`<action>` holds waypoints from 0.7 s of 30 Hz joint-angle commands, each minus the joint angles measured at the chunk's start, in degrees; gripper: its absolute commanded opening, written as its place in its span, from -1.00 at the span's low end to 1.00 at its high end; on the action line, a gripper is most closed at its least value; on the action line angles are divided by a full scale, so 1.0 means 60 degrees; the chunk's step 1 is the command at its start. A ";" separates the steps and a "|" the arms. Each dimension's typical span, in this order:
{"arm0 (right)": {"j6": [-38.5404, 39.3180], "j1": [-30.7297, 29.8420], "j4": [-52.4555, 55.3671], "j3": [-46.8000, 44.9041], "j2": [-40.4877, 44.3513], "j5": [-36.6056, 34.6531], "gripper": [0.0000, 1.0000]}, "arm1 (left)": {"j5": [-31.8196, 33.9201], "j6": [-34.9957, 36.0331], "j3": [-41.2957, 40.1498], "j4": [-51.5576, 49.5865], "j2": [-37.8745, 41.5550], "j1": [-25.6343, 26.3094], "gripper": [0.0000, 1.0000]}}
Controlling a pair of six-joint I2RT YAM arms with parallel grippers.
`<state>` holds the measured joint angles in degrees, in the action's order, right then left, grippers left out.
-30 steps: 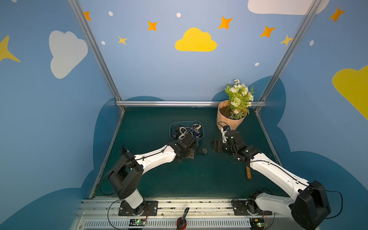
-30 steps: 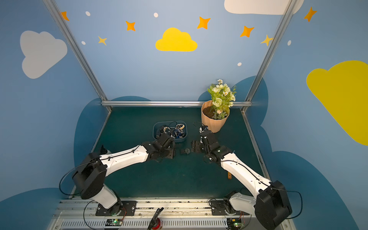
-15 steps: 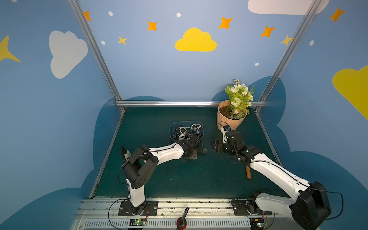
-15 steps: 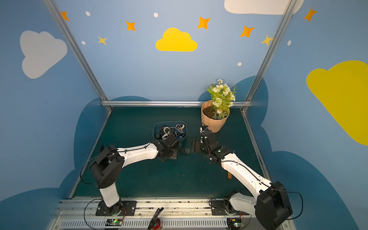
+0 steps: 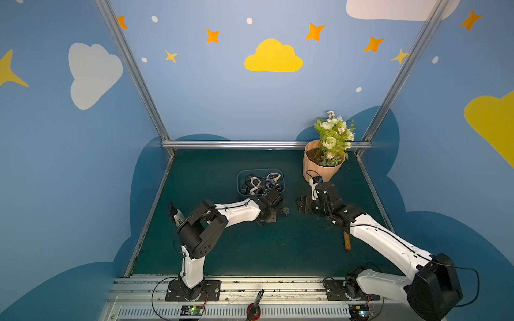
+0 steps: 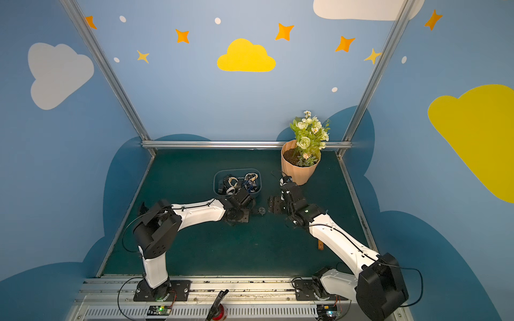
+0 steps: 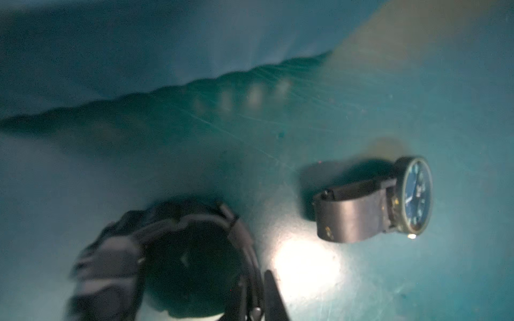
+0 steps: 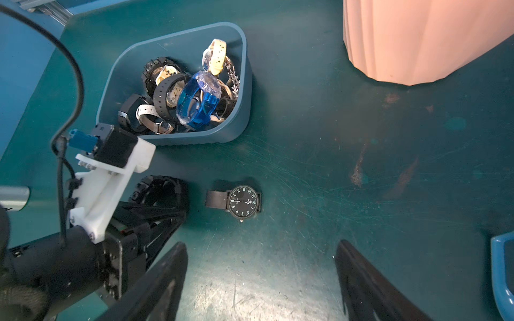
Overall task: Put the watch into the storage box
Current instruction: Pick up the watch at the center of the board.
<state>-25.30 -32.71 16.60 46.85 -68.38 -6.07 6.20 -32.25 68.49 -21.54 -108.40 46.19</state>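
The table point(image 8: 333, 172) is dark teal with fine pale scratches and rust-coloured stains. The storage box point(image 8: 194, 139) is plain blue-grey. The flowerpot point(image 8: 417, 41) is peach with vertical ribs. The flat watch point(image 8: 244, 201) has a black strap and a black dial with white numerals. The chunky watch point(image 8: 144, 184) is black and ridged. Inside the box, the translucent blue watch point(image 8: 199, 100) lies by the cream-strap watch point(image 8: 218, 55).

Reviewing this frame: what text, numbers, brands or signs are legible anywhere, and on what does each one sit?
"12", "11", "10", among a ring of white hour numerals: dial of the black-dial watch on the mat.
Tiny mark on that dial: too small to read.
That watch in the left wrist view: dial blurred.
Watch faces in the storage box: unreadable.
The ribbed black watch: no text shows.
Top views: nothing legible.
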 commanded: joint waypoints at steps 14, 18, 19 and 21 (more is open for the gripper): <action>-0.0202 0.0068 -0.0345 0.0186 -0.0252 0.0410 0.69 | 0.0879 -0.0030 -0.2502 -0.0227 0.5620 -0.0287 -0.92; -0.0281 0.0072 -0.0445 0.0403 -0.0632 0.0645 0.69 | 0.0885 0.0217 -0.3061 -0.0239 0.6945 -0.0656 -0.92; -0.0294 0.0061 -0.0463 0.0462 -0.0695 0.0686 0.68 | 0.0914 0.0258 -0.3153 -0.0221 0.7146 -0.0721 -0.92; -0.0339 0.0061 -0.0495 0.0576 -0.0817 0.0810 0.68 | 0.0869 0.0332 -0.3289 -0.0125 0.7439 -0.0928 -0.92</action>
<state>-26.74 -32.64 15.03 47.90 -72.64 -2.85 10.46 -31.75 50.15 -22.11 -65.10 41.76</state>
